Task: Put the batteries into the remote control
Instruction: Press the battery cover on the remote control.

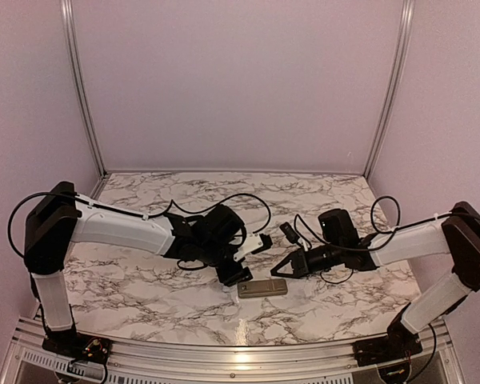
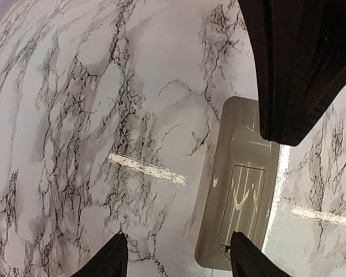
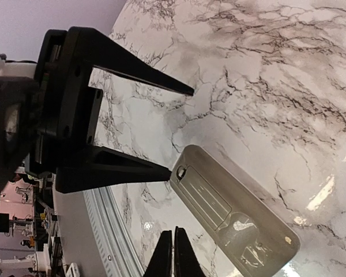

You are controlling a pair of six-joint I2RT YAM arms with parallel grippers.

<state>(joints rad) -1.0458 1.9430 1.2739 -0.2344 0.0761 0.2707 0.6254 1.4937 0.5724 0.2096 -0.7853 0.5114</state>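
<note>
The remote control (image 1: pixel 262 288) lies flat on the marbled surface (image 1: pixel 144 296), grey back up and lengthwise across the near middle. A rectangular ribbed panel (image 2: pixel 242 199) is outlined on that back. The faint marks near the panel are lost in glare and cannot be read.

The left arm folds at a high elbow left of the remote control and sends its white forearm down toward it. The left hand (image 2: pixel 179 239) hangs low over the remote control's left end with its fingers (image 2: pixel 245 259) spread wide. One is above the grey back and the other above bare marble beside it.

The right arm reaches in low from the right of the remote control. The right hand (image 3: pixel 173 245) has its tips pressed together, holding nothing, and points at the remote control from just behind it.
</note>
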